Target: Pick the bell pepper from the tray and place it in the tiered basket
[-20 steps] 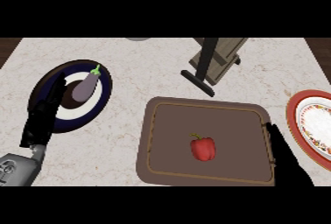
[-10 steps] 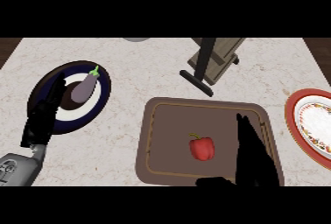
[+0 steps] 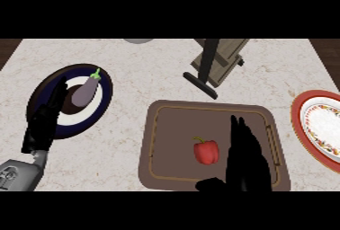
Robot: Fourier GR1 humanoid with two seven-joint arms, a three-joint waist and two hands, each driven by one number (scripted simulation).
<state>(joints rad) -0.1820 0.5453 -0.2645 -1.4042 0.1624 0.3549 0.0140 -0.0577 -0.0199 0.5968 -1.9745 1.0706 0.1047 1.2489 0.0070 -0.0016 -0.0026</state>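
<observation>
Right hand [image 3: 247, 157] from tray's [image 3: 166, 130] right rim to just beside bell pepper [image 3: 206, 152]

Pale marbled counter [image 3: 159, 72] with five pieces set out on it

A brown tray [image 3: 147, 148] sits low and right of centre. A dark blue plate [image 3: 90, 117] lies well apart at the left, and a red-rimmed plate [image 3: 319, 121] is cut by the right edge. The tiered basket [image 3: 216, 60] stands behind the tray, and a grey object [image 3: 138, 40] shows at the far edge.
</observation>
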